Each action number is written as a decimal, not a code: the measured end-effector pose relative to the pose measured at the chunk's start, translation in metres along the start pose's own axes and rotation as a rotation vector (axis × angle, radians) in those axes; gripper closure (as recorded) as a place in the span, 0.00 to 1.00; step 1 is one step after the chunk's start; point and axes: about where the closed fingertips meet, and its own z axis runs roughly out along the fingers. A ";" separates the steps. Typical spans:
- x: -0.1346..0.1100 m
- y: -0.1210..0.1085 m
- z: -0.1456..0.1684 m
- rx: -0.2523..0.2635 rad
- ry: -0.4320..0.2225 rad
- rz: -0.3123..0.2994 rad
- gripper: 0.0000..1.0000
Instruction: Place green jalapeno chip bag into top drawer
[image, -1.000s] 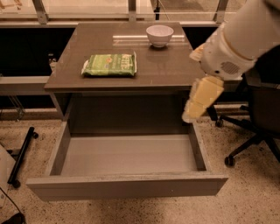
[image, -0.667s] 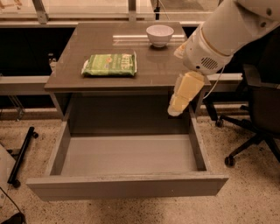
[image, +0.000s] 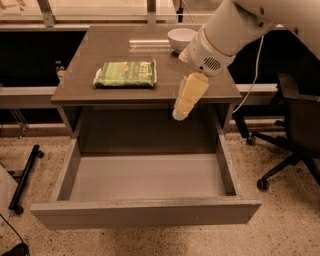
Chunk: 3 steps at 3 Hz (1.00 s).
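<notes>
Chip bag (image: 125, 74) on table (image: 95, 47); gripper (image: 181, 113) over drawer (image: 145, 213)

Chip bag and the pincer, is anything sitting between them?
Nothing: in the camera view only bare table separates the bag from the pincer, which hangs at the table's front edge, right of the bag.

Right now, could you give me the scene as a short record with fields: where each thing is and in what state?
bag: green jalapeno chip bag lies flat on the table, left of centre
drawer: top drawer pulled out below the table, nothing visible inside
gripper: gripper hangs at the table's front edge, right of the bag, apart from it
bowl: white bowl at the table's back, right of the bag
task state: bag not yet in the drawer
</notes>
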 end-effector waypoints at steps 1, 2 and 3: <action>0.000 -0.002 0.012 0.009 0.005 0.045 0.00; -0.007 -0.022 0.029 0.056 -0.051 0.082 0.00; -0.024 -0.053 0.047 0.109 -0.131 0.103 0.00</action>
